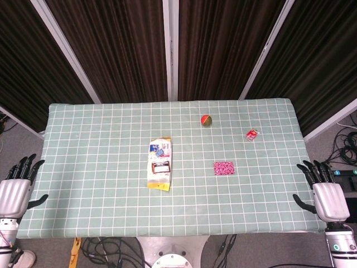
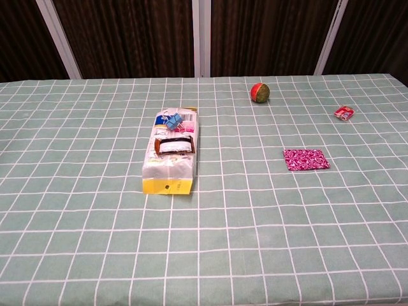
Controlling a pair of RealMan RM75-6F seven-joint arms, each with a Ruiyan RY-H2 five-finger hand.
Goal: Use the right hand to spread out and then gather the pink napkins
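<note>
The pink napkins (image 1: 223,168) lie as one flat, patterned stack on the green checked cloth, right of centre; the chest view shows the stack (image 2: 306,159) too. My right hand (image 1: 323,192) hovers at the table's right edge, fingers spread, holding nothing, well to the right of the napkins. Off the table's left edge, my left hand (image 1: 17,187) is open and empty. Neither hand appears in the chest view.
A white printed packet with a yellow end (image 1: 159,163), a blue binder clip and a small packet on top, lies left of the napkins. A red-and-green ball (image 1: 206,120) and a small red packet (image 1: 252,134) sit further back. Cables hang below the table's front edge.
</note>
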